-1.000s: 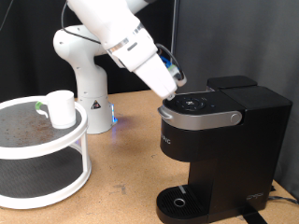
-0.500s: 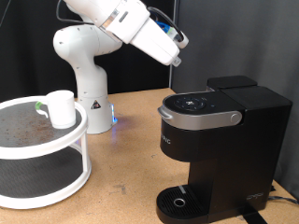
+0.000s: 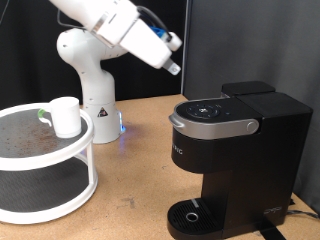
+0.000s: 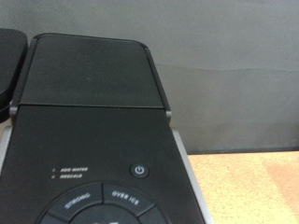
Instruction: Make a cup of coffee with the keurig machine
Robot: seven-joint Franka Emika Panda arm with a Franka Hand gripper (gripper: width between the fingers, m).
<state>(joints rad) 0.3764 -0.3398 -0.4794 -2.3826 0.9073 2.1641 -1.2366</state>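
The keurig machine (image 3: 235, 150) stands at the exterior view's right with its lid down and nothing on its round drip base (image 3: 190, 215). The white cup (image 3: 65, 116) stands on the top tier of a round white stand (image 3: 40, 150) at the left. My gripper (image 3: 174, 66) hangs in the air above and to the left of the machine, touching nothing. The wrist view shows the machine's top panel (image 4: 93, 121) with its buttons; the fingers do not show there.
The white robot base (image 3: 88, 80) stands at the back between the stand and the machine. The cup has a green handle on its left side. A bare wooden tabletop (image 3: 135, 170) lies between the stand and the machine.
My gripper has lifted off the machine's lid and moved up and to the exterior view's left. The cup and machine have not moved.
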